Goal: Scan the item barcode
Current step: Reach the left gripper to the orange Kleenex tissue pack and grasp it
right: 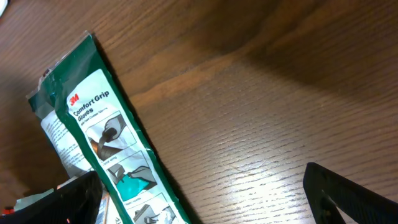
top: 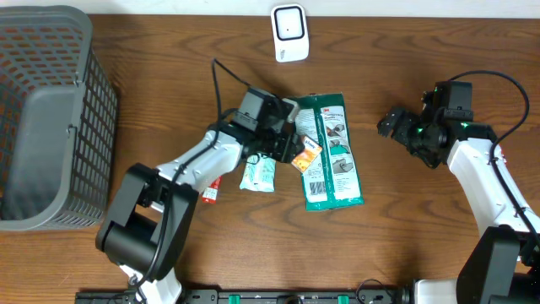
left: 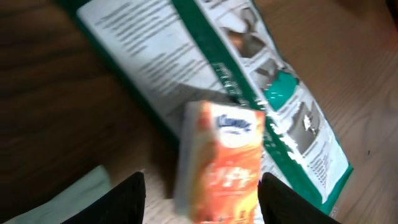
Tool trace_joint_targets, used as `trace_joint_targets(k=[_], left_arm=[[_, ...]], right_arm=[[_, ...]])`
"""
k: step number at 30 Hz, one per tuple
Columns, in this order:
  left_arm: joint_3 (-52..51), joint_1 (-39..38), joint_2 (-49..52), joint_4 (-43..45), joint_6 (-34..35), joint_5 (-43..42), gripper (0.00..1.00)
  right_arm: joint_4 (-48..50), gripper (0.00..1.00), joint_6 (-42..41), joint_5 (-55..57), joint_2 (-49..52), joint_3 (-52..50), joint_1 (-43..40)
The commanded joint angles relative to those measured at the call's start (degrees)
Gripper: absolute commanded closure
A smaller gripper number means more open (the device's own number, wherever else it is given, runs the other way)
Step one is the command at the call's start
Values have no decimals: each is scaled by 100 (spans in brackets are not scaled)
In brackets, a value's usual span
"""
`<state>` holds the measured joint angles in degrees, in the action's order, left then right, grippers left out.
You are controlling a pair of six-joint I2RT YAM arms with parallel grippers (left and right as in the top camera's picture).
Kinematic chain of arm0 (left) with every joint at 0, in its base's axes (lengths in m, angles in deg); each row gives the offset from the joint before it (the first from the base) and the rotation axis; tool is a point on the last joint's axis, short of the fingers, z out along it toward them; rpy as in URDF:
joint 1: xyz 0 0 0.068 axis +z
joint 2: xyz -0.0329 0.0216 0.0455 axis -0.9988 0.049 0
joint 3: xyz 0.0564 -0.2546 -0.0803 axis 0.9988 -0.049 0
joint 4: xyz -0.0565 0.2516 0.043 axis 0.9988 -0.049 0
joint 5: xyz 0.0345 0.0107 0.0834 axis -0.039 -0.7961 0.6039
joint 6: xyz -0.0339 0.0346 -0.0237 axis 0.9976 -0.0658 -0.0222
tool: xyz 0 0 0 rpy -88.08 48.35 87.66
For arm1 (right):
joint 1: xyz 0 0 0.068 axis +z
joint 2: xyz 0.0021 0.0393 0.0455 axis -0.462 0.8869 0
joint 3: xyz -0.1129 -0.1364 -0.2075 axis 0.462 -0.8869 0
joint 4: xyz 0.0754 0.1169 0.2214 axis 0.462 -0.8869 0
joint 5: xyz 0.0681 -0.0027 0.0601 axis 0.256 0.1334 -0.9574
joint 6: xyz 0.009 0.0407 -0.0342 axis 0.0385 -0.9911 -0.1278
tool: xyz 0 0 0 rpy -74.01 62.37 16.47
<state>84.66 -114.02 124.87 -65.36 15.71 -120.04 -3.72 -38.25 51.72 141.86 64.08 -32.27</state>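
Between my left fingers (left: 127, 202) stands the orange tissue pack (left: 217, 162). The fingers are spread to both sides of it. One seems to touch its edge and on the other side I see a narrow gap, so I cannot tell if they really press it. The picture from this wrist is blurred.

My left gripper (top: 297, 145) points down over the middle of the table (top: 422, 245). Behind it, the left arm reaches slantwise from the near left edge, with the elbow low and the wrist bent toward the pack.

The orange pack lies over the left edge of the green glove packet (top: 333, 152), which is flat on the wood.

My right gripper (top: 390, 125) has its fingers (right: 348, 193) spread wide, with nothing between them. It hangs over bare wood, to the right of the glove packet and apart from it. The right arm comes up from the near right edge and bends at the elbow, so the gripper looks to the left.

I count one orange pack, one glove packet, one pale green pouch (top: 257, 175) under my left wrist and one small red and white item (top: 211, 192) beside the left forearm. One white scanner (top: 288, 32) is at the far edge. One grey basket (top: 51, 118) stands at the far left.
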Motion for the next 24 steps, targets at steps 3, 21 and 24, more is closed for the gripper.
trace_joint_targets(k=[3,21,24], left_arm=[[107,26,306,120,46,-334,41],[107,24,555,114,48,-1067,62],[107,13,555,-24,46,-1084,67]], right_arm=[[2,1,61,-28,-66,4,-42],[2,1,61,-28,-66,4,-42],[2,1,61,-28,-66,4,-42]])
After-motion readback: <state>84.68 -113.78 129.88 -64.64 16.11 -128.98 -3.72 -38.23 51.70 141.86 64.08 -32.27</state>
